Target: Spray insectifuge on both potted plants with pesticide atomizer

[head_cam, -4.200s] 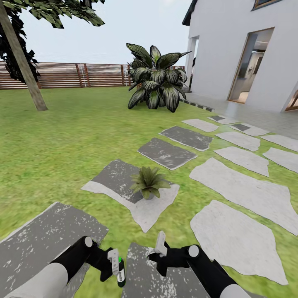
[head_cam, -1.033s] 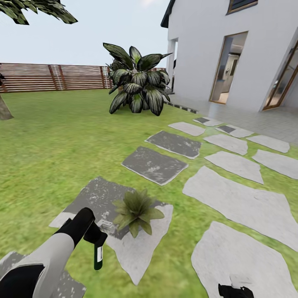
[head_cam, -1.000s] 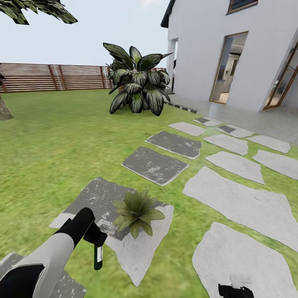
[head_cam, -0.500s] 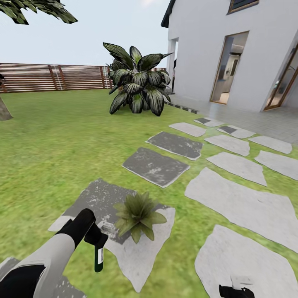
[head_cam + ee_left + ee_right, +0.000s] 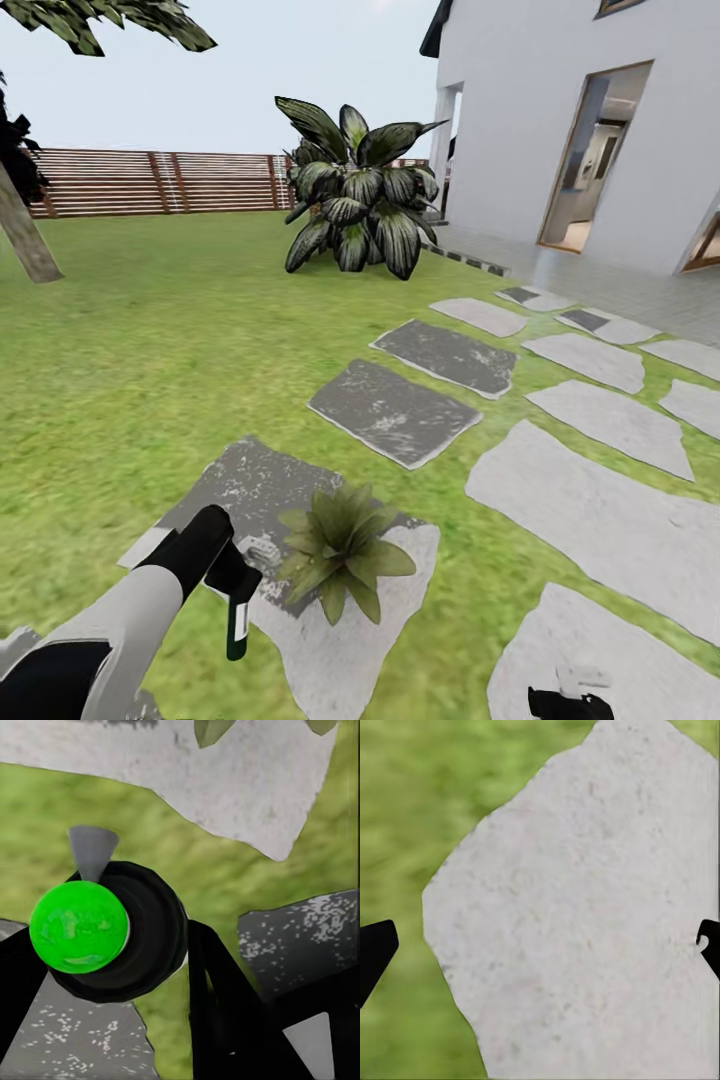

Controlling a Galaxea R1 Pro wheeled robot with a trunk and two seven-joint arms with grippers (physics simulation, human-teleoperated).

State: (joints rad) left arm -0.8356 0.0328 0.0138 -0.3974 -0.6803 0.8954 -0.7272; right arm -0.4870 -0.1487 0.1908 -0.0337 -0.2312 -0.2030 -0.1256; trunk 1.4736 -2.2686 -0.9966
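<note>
Mottled grey slab (image 5: 330, 630) bears spiky potted plant (image 5: 340, 548); left tool (image 5: 236, 585) clamps slim atomizer (image 5: 237, 628).

Head camera swings left and dips versus half a second back: whole scene slides right, tree trunk (image 5: 27, 235) comes further into view at left edge, house doorway (image 5: 592, 165) shifts toward right edge. Against four seconds ago: left arm now stretched forward, left gripper (image 5: 232, 578) carrying pesticide atomizer (image 5: 237, 625) up just beside potted plant (image 5: 338, 548), bottle hanging nozzle-up. Right gripper (image 5: 568, 704) dropped back to bottom edge of head view. Potted plant sits closer, lower in view.
</note>
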